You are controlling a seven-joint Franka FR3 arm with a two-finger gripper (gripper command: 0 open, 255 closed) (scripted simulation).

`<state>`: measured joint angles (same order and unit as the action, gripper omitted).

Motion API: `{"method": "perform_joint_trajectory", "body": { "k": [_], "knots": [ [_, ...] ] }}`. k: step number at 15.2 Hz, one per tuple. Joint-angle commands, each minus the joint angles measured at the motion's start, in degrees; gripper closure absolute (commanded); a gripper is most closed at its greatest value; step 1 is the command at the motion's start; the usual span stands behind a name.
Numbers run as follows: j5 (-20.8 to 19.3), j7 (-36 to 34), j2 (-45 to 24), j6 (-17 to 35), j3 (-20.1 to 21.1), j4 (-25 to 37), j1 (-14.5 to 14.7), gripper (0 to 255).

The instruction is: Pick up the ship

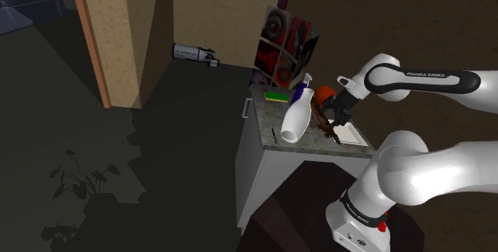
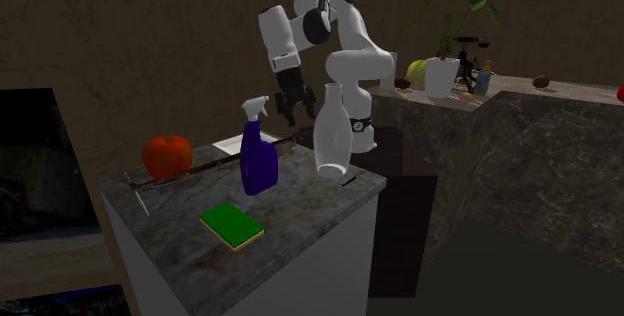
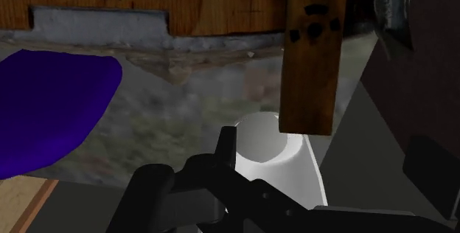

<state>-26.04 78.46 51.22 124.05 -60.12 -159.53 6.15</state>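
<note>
Currently the ship, a long brown wooden model, lies flat on the counter. It runs along the counter edge on the shoulder view's right, from just beside the tomato toward the edge nearest the arm's stand. In the wrist view you see its wooden hull and one upright brown plank ahead of the gripper.

Note that the gripper hangs above the end of the ship nearer the stand and points down at it. Its fingers stand wide apart and clasp nothing; the ship is not between them.

Observe the flat white sheet at the counter corner nearest the stand, just beside the same end of the ship. The blue spray bottle stands upright near the middle of the counter, close to the ship's side. The white bottle stands upright at the edge nearest the stand, close to the ship's end there. The green sponge, with a yellow underside, lies flat near the edge opposite the ship, well apart from it.

Behind the counter's tomato end, the shoulder view shows a painting leaning at the wall.
</note>
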Motion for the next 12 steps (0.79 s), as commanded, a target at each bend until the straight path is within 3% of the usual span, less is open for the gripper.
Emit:
{"method": "perform_joint_trajectory", "body": {
  "k": [1, 8, 9, 12],
  "knots": [
    [-0.7, 1.5, -1.3, 1.7, -2.3, 0.1, 1.1, 0],
    [-2.4, 2.7, -4.6, 7.2, -7.1, -1.5, 3.2, 0],
    [-2.4, 2.7, -4.7, 7.3, -7.2, -1.5, 3.4, 255],
    [-2.4, 2.6, -4.7, 7.3, -7.1, -1.5, 3.3, 255]
  ]
}}
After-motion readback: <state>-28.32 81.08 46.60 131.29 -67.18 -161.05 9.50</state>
